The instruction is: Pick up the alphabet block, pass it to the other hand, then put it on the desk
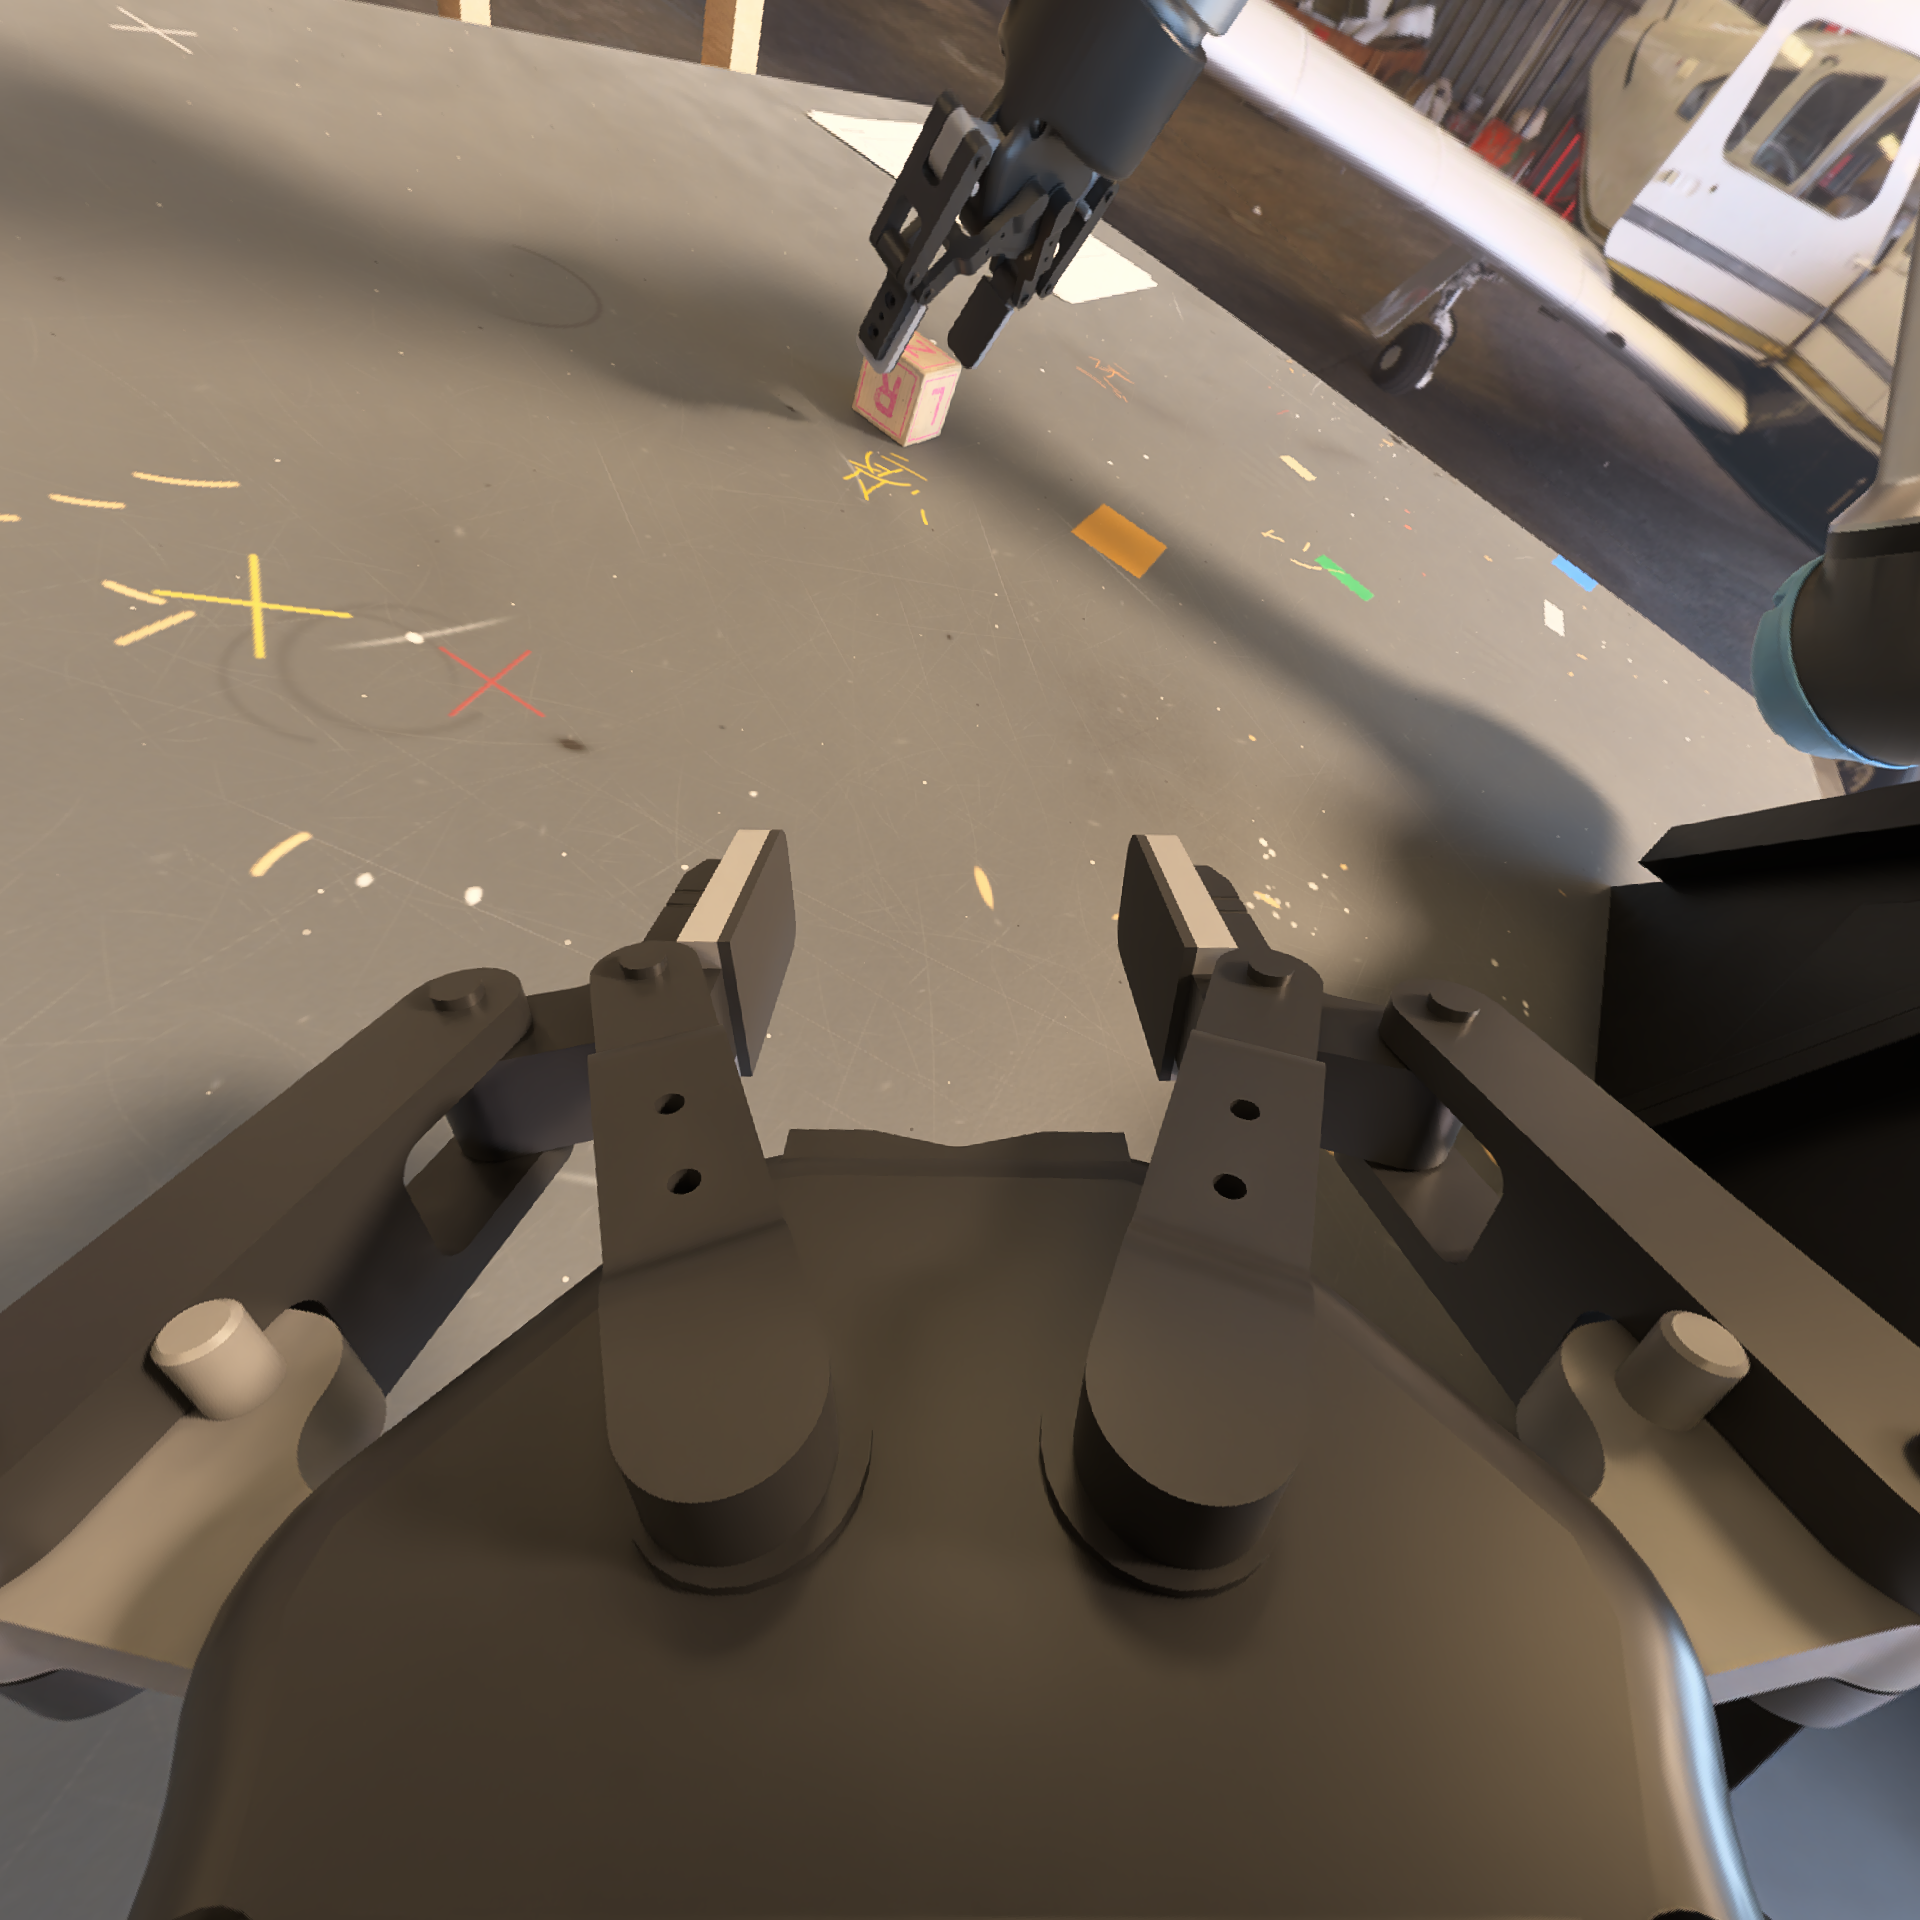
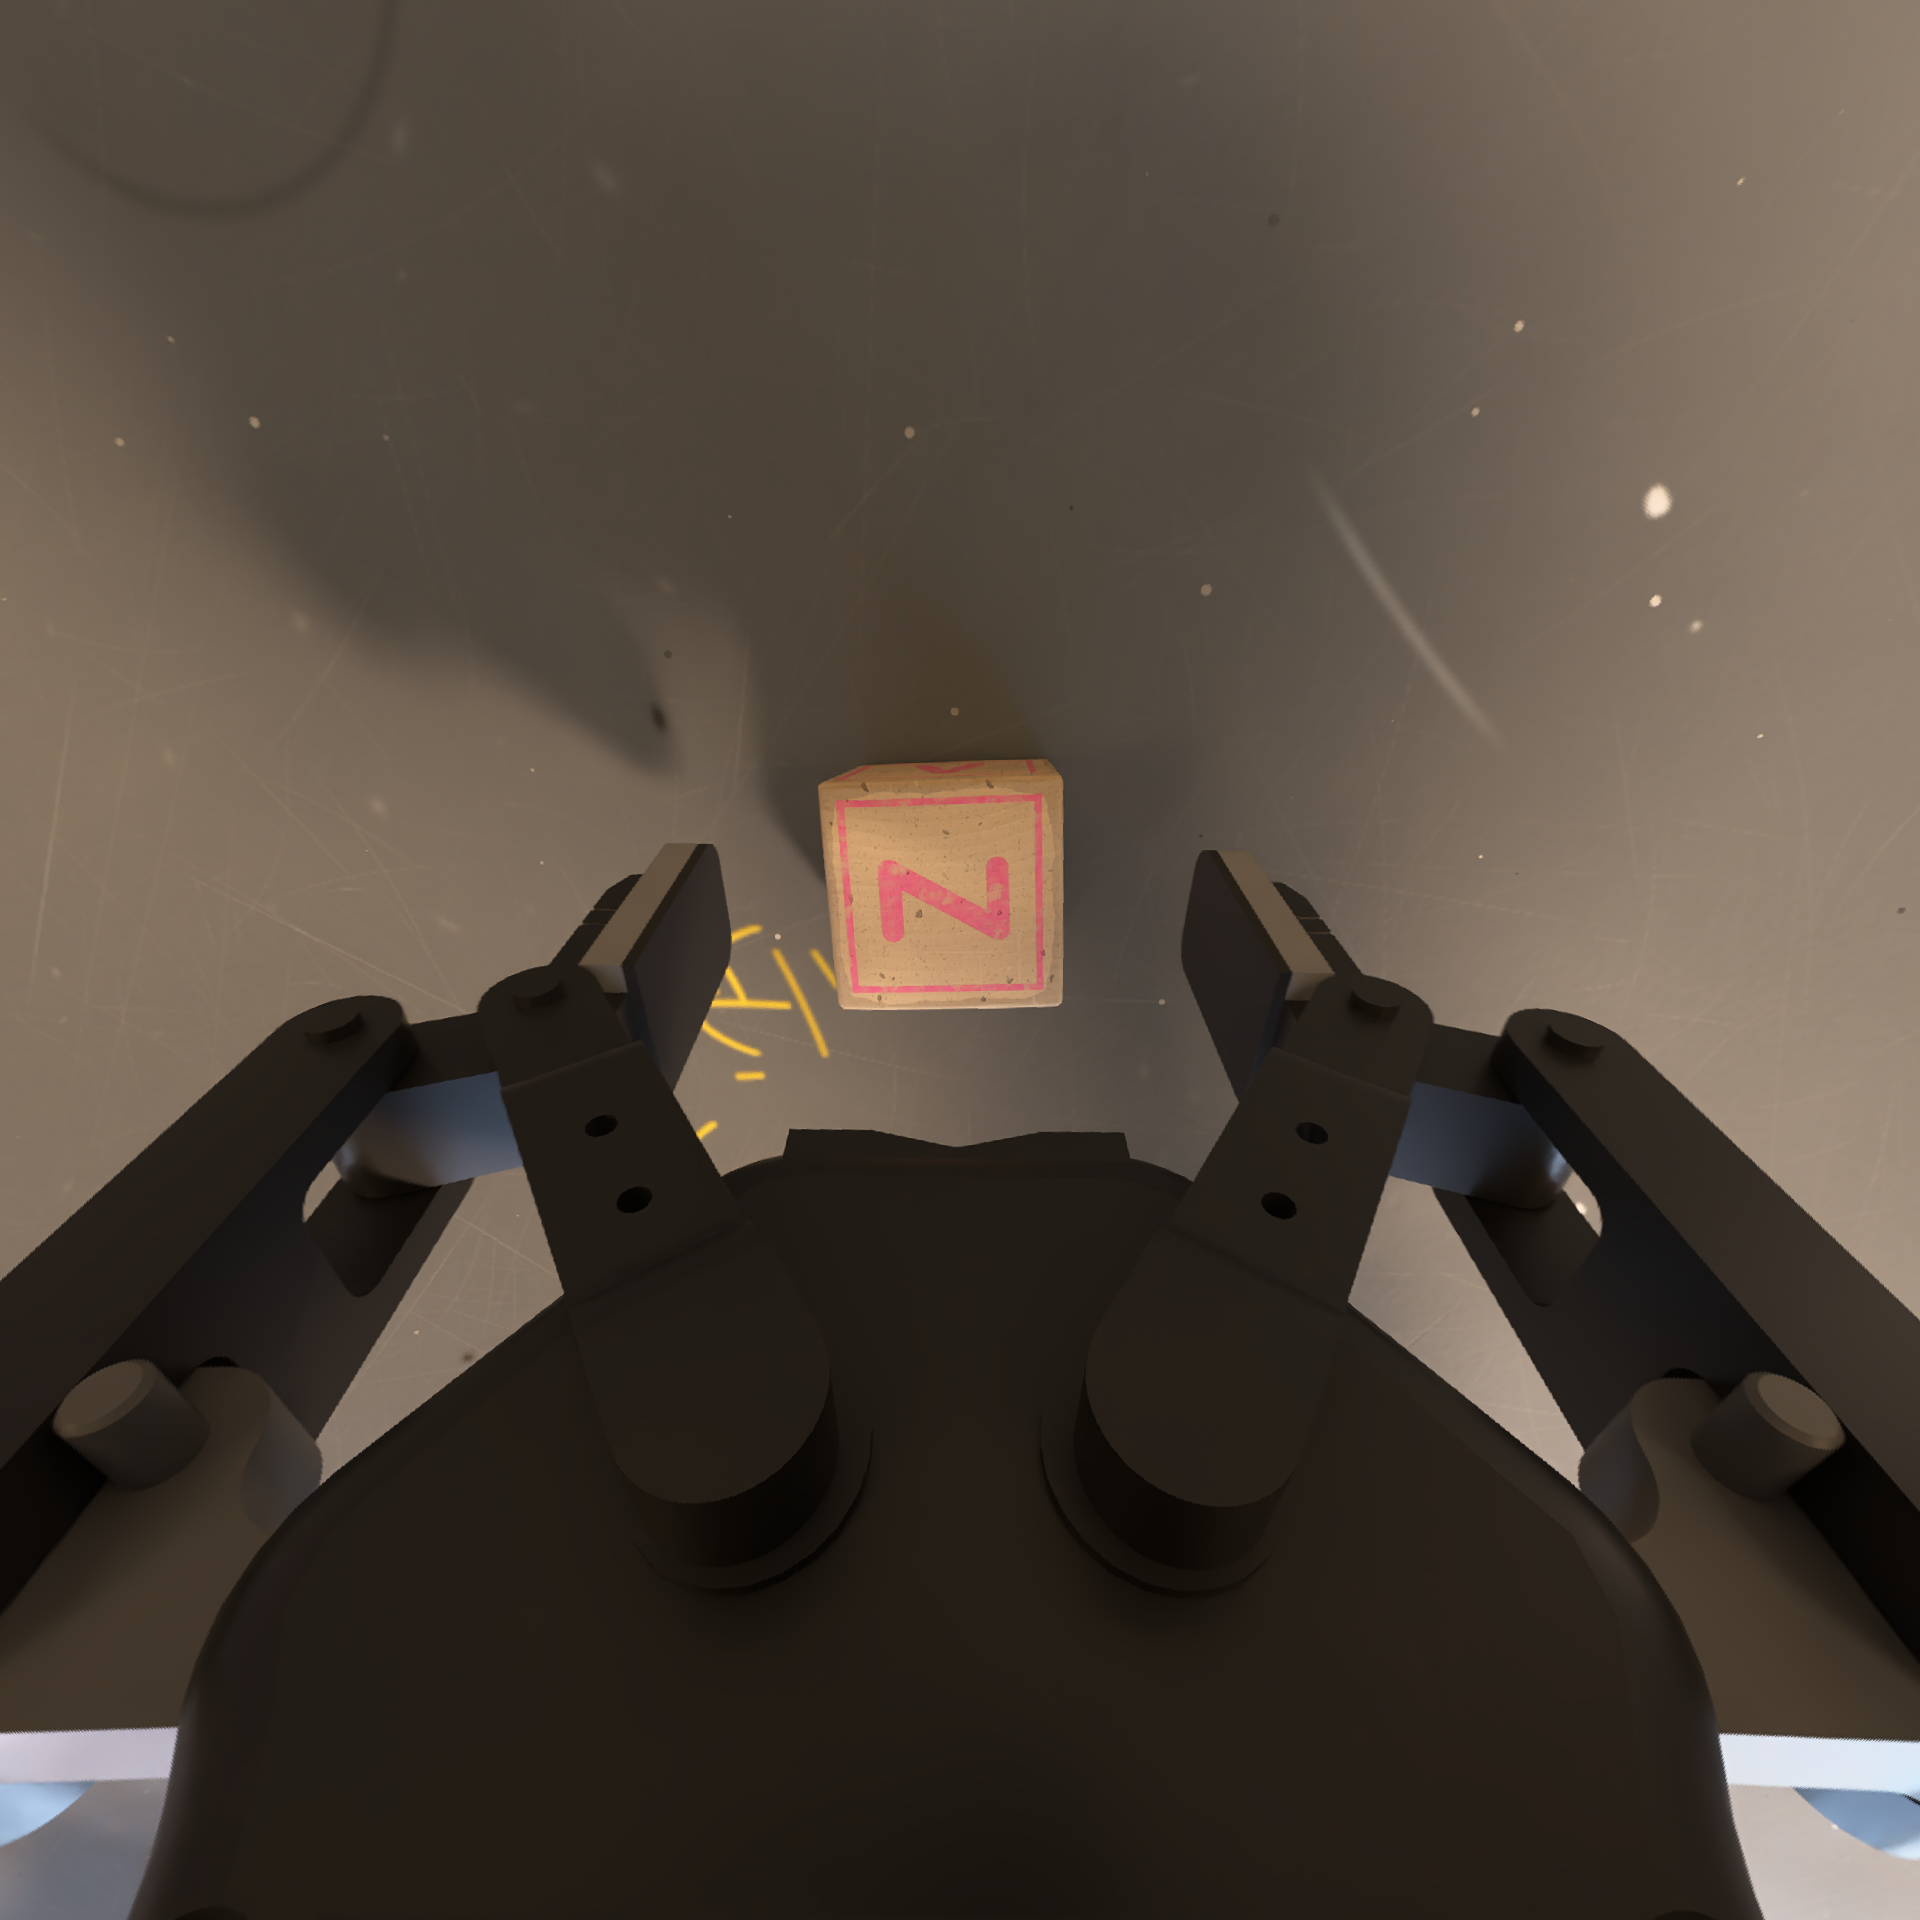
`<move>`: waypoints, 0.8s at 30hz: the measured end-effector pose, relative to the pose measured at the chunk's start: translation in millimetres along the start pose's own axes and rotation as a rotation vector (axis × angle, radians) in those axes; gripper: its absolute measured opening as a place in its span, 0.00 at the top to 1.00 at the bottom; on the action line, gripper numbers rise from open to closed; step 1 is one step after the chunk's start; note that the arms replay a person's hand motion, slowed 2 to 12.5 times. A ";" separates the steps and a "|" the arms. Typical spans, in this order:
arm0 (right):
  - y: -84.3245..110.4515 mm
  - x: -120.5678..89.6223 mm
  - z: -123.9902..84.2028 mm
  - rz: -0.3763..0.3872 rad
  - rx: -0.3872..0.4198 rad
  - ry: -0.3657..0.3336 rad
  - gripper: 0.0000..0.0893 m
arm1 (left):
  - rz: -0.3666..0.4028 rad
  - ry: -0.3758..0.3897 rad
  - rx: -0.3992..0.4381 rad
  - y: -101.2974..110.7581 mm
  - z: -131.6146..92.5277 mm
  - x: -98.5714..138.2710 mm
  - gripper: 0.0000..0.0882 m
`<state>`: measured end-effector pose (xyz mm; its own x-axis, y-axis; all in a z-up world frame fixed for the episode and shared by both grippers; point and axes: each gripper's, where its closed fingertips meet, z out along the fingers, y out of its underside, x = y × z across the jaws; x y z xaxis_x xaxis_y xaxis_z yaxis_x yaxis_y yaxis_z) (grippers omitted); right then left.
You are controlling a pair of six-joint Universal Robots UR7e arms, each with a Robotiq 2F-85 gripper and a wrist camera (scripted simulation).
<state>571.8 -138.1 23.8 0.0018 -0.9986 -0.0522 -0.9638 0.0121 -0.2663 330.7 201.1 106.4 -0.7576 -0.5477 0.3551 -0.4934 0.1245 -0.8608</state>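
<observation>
The alphabet block (image 2: 940, 885) is sitting on the grey desk (image 1: 623, 831), at twelve o'clock from the right gripper (image 2: 956, 935), whose fingers are spreading on either side without touching. The left gripper (image 1: 956, 935) is hanging spread and empty, well apart from it.

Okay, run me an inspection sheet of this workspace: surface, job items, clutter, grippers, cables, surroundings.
Surface: grey desk, scratched, with paint specks, yellow and red chalk-like marks and small coloured patches.
Job's things: alphabet block, wooden with pink print, resting on the desk, not gripped.
Clutter: nothing seen.
Grippers: right gripper open, poised over the block with a finger on each side, not touching; left gripper open, empty, apart from the block.
Cables: nothing seen.
Surroundings: small white aircraft beyond the desk's far edge; dark box-like structure at the right.
</observation>
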 end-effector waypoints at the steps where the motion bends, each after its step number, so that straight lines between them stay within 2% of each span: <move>1: -0.8 0.0 -1.7 -0.002 0.007 -0.002 0.12 | 0.000 0.000 -0.001 0.2 0.0 0.1 0.36; 7: -8.2 -0.1 -18.1 -0.001 0.080 -0.018 0.09 | 0.003 -0.001 -0.006 1.1 0.1 0.3 0.36; 13: -17.2 -3.1 -46.4 -0.001 0.196 -0.054 0.09 | 0.010 -0.008 -0.005 1.6 -0.3 -0.8 0.36; 18: -24.1 -12.9 -79.2 -0.016 0.336 -0.120 0.10 | 0.015 -0.017 -0.006 2.1 -0.8 -2.4 0.36; 24: -27.4 -39.1 -128.0 -0.077 0.556 -0.258 0.14 | 0.021 -0.030 -0.003 1.9 -1.5 -4.9 0.36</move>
<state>564.0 -105.9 156.3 0.1975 -0.9540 -0.2258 -0.6754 0.0346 -0.7367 332.9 205.2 103.6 -0.7548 -0.5692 0.3261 -0.4792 0.1389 -0.8667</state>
